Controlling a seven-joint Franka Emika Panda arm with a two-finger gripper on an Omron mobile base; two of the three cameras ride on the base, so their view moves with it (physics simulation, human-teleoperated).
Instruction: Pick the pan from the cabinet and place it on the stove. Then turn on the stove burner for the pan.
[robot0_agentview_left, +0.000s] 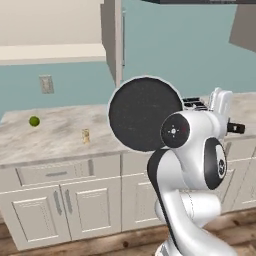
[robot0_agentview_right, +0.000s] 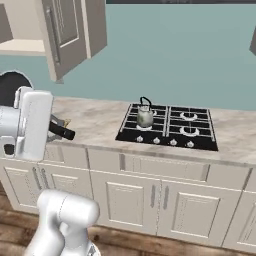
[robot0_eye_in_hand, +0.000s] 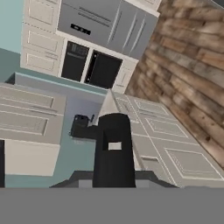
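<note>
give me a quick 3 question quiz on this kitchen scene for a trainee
1. True or false: the pan already sits on the stove.
2. What stands on the stove's left front burner? A) kettle B) pot C) bowl
3. Fill in: the cabinet door stands ____.

Key:
1. False; the gripper holds the pan by its handle, up in the air left of the stove.
2. A, the kettle.
3. open

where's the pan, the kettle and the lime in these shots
pan (robot0_agentview_left: 142, 112), left base view, middle of its round dark underside, held up over the counter
kettle (robot0_agentview_right: 145, 117), right base view, on its glass body, on the stove's front left burner
lime (robot0_agentview_left: 34, 121), left base view, middle of the small green fruit
</note>
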